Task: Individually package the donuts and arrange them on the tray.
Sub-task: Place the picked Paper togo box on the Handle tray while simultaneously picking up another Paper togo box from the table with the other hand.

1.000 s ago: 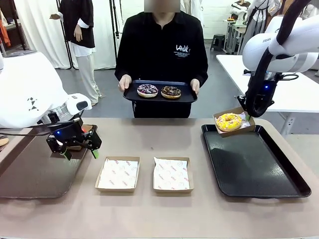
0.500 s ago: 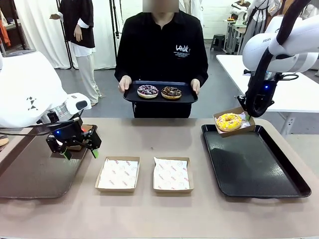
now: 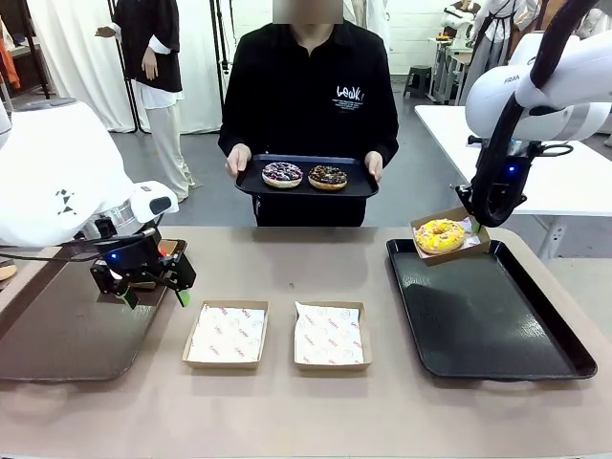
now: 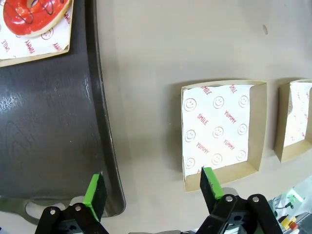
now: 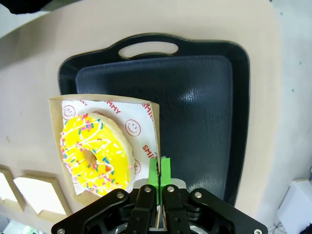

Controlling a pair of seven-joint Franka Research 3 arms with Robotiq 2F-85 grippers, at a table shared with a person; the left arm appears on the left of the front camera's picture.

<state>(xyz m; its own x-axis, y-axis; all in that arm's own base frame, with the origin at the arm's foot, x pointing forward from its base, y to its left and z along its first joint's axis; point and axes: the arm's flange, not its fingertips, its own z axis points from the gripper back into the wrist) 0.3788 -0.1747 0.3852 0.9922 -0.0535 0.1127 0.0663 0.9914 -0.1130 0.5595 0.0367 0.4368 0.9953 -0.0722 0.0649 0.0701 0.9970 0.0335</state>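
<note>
Cardboard box (image 3: 451, 254) with yellow sprinkled donut (image 3: 439, 234) at far left corner of black serving tray (image 3: 497, 325), front view. Right claw (image 3: 475, 223) pressed together on the box's right wall, pinching it. Lifted or resting on the rim: cannot tell. Left claw (image 3: 153, 295) spread, holding nothing, low over dark left tray (image 3: 57, 335). Left empty box (image 3: 226, 334) and right empty box (image 3: 330, 335), both paper-lined, on desk (image 3: 287, 421) between the trays. Person across the desk holding small black tray (image 3: 306, 188) with purple-white sprinkled chocolate donut (image 3: 283, 174) and pale-sprinkled chocolate donut (image 3: 328, 177), neither boxed.

Left wrist view: green pads (image 4: 95, 190) wide apart, nothing between. Below, edge of dark left tray and an empty box just beside it. Red glazed donut (image 4: 33, 17) in a paper-lined box at the tray's far corner.

Right wrist view: pads clamped on the box wall's thin edge, yellow sprinkled donut to one side, bare tray floor beyond.

Step in hand, by judgement: setting the boxed yellow donut on the serving tray. Next move: lower box flat inside the rim, release, back off without dragging the thin wall. Then chocolate donuts into the empty boxes.
</note>
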